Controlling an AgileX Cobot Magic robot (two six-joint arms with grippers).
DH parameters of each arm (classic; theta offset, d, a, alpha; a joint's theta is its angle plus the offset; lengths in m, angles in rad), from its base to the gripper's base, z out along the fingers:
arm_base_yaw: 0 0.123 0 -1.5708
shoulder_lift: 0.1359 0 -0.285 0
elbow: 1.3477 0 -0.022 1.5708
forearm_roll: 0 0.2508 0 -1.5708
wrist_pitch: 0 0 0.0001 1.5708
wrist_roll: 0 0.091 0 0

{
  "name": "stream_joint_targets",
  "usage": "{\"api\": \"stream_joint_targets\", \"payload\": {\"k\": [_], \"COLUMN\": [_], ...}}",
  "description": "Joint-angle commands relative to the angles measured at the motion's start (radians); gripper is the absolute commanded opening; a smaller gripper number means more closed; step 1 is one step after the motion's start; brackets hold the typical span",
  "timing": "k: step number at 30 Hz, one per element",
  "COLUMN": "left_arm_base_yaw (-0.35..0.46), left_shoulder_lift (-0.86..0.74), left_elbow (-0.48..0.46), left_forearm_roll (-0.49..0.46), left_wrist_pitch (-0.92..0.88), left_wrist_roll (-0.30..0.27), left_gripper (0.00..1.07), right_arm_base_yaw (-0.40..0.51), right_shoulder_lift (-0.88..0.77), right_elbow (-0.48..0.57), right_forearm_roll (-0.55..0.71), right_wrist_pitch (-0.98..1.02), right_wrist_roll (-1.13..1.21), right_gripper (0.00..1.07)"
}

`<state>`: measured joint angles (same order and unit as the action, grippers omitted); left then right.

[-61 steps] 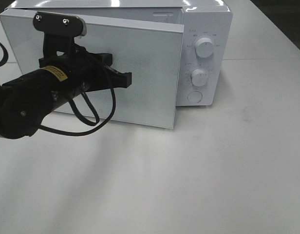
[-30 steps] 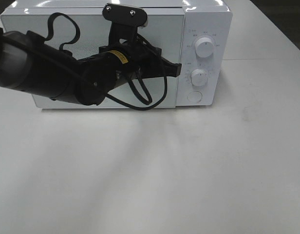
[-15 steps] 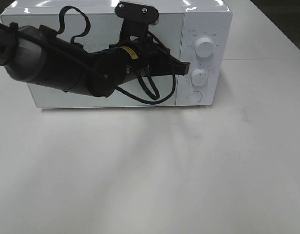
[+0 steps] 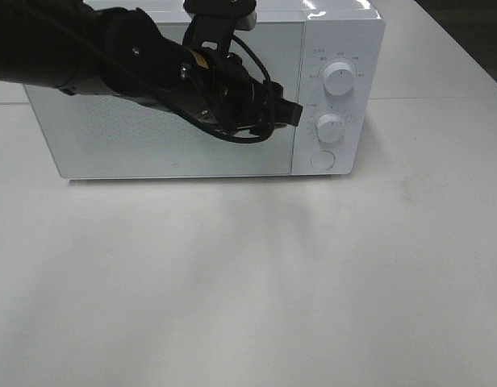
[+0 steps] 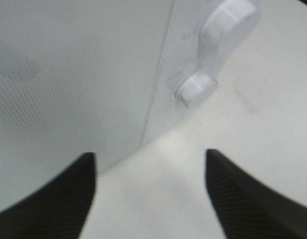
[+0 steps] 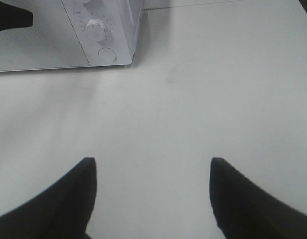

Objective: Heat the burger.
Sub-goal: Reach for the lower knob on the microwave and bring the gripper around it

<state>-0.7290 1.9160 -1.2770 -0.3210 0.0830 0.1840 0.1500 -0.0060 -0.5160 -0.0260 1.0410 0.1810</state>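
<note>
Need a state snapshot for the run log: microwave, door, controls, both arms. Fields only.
microwave: white, on table
door: shut
controls: upper knob, lower knob, button below them
left gripper: jaws open, empty, in front of door, tip near lower knob
right gripper: jaws open, empty, over table
burger: not in view

You see the microwave (image 4: 168, 149) front from high up, its lower dial (image 4: 330, 127) close through the left wrist, and both distantly through the right wrist.
</note>
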Motion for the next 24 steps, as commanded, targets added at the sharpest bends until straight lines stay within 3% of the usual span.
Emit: {"api": "stream_joint_targets", "payload": {"k": [1,2,17,24], "left_arm_base_yaw": [-0.001,-0.001,-0.001,0.071], "left_shoulder_lift": [-0.037,-0.061,-0.203,-0.211], "left_elbow": [-0.007,-0.007,-0.007,-0.007], "left_forearm_roll": [-0.006,-0.006,0.041,0.054], "left_wrist_pitch": [0.141,0.234,0.664,0.810], "left_wrist_roll": [-0.007,-0.006,-0.004,-0.077], "left_gripper": [0.92,1.01,1.01,1.01], "right_arm_base_yaw": [-0.005,-0.005,-0.005,-0.005], "right_shoulder_lift": [-0.025,-0.025,-0.025,-0.025], "right_elbow": [0.001,0.001,0.001,0.001], "right_forearm_roll": [-0.002,-0.002,0.001,0.001], "right_wrist_pitch": [-0.004,-0.004,-0.005,-0.005], "right_wrist_roll": [0.004,0.004,0.004,0.004], "right_gripper": [0.63,0.63,0.63,0.63]}}
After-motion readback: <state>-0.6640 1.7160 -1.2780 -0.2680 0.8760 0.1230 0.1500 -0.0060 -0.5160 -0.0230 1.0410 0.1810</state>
